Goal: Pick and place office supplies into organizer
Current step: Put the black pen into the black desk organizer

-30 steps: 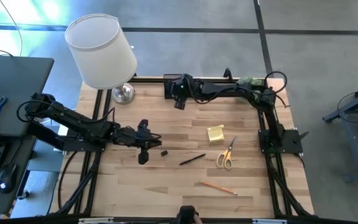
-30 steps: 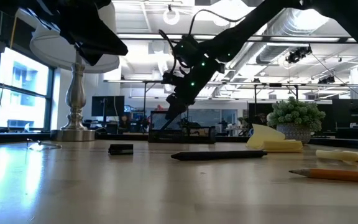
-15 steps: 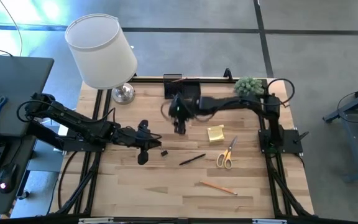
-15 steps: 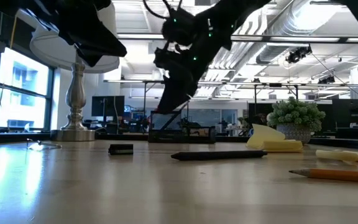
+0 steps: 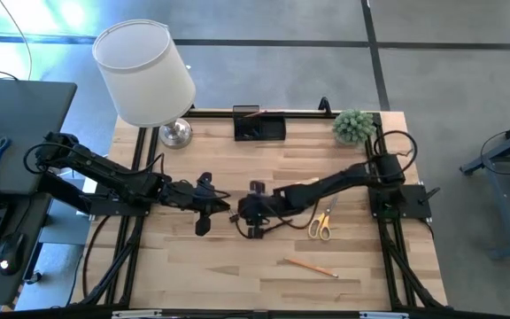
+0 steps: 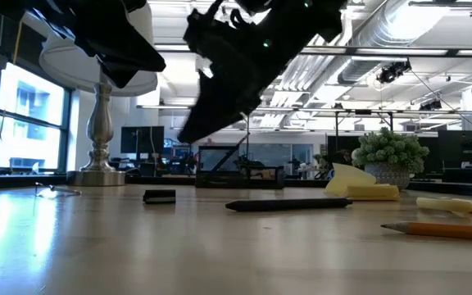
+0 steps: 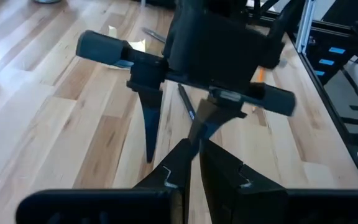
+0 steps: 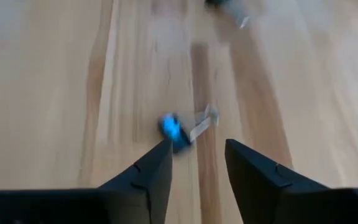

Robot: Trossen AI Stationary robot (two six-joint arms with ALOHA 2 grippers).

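My right gripper (image 8: pixel 197 145) hangs open low over the middle of the table (image 5: pixel 193 275), fingers slanting down. Just ahead of its tips a small blue piece with a metal clip (image 8: pixel 176 129) lies on the wood, untouched. My left gripper (image 5: pixel 222 206) is shut and empty, hovering close beside the right gripper (image 5: pixel 244 215). A dark pen (image 6: pixel 289 204), yellow sticky-note pad (image 6: pixel 359 187), orange-handled scissors (image 5: pixel 321 221) and pencil (image 5: pixel 311 266) lie flat on the table. The black organizer (image 5: pixel 259 127) stands at the far edge.
A white-shaded lamp (image 5: pixel 144 75) stands at the far left corner and a small green plant (image 5: pixel 354 126) at the far right. A small dark piece (image 6: pixel 159 196) lies left of the pen. Bare wood shows along the near edge.
My right gripper has swung from above the organizer at the far edge toward the near side, and is now over the table's middle next to my left gripper. Nothing on the table has moved.
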